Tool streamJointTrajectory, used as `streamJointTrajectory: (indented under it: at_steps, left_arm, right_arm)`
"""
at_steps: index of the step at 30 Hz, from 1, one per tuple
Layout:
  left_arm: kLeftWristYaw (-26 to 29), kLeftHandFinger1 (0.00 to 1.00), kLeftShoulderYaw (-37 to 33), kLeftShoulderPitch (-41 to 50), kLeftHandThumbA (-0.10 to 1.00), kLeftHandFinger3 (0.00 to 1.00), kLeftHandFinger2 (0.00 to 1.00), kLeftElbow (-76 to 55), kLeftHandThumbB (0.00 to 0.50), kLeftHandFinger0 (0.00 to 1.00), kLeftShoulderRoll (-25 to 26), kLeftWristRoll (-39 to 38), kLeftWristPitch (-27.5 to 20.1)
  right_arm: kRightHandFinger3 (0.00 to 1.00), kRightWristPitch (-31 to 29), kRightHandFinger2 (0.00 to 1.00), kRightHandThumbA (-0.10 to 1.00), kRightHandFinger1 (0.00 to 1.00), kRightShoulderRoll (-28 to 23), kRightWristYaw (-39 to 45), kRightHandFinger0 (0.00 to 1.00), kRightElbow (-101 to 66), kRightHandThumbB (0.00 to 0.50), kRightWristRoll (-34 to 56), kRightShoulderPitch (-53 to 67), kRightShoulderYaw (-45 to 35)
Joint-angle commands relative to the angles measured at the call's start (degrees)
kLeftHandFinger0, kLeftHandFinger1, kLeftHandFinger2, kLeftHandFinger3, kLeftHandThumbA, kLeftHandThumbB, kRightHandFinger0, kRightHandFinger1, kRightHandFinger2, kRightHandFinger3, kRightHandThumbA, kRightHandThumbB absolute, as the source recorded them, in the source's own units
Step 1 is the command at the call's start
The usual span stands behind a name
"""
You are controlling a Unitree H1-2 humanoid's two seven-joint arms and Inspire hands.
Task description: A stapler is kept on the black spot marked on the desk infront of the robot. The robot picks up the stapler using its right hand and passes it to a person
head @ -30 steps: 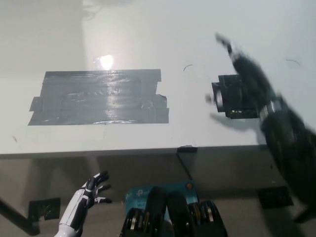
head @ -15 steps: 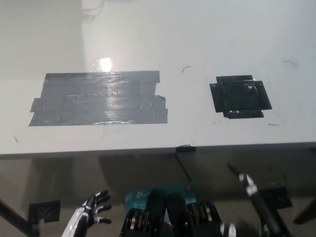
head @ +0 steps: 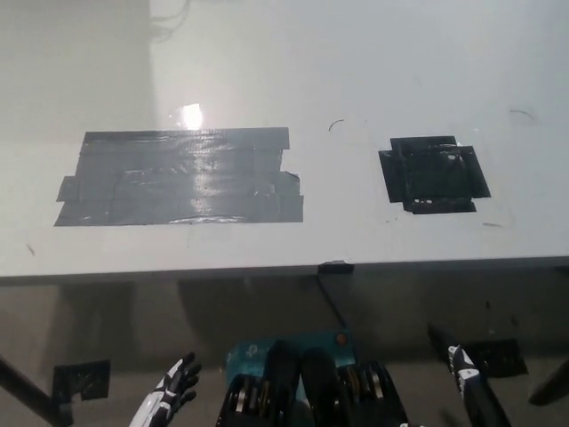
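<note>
- The right hand [head: 464, 378] is low at the bottom right of the head view, below the near edge of the desk [head: 356, 71] and off its surface. Only a slim black part with a white tip shows, and it holds nothing; whether its fingers are spread or closed cannot be told.
- The left hand [head: 171, 396] rests at the bottom left, also below the desk edge, white with dark fingers spread apart and nothing in them.
- No stapler shows anywhere in this view, neither on the desk nor in either hand.
- The black spot [head: 434, 174], a small square patch of dark tape, lies on the desk up and ahead of the right hand, a little to its inner side, well apart from it. Its surface is bare.
- A far larger patch of grey tape [head: 182, 175] lies on the desk ahead of the left hand, well apart from the black spot, with a bright glare of light at its far edge.
- A thin curved pen mark [head: 336, 124] sits on the desk between the two patches, towards the far side.
- A small black clip or tab [head: 335, 267] sits on the near desk edge, between the two hands and ahead of them.
- Between the right hand and the black spot stands only the desk's near edge; nothing lies on the surface along that line.
</note>
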Motion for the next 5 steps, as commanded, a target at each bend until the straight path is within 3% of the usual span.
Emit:
streamJointTrajectory:
  at_steps: [1,5]
  left_arm:
    - [0.83,1.00,-0.23,0.71,1.00,1.00,1.00,-2.39,0.500,1.00,-0.38,1.57,-4.63]
    - [0.91,1.00,-0.18,0.87,1.00,1.00,1.00,-2.52,0.500,1.00,-0.51,1.52,-4.83]
  right_arm:
    - [1.00,-9.28,1.00,1.00,1.00,0.62,2.38,1.00,0.96,0.345,5.25,-0.53,-2.38]
    - [1.00,-9.40,1.00,1.00,1.00,0.62,2.80,1.00,1.02,0.352,5.37,-0.36,-2.50]
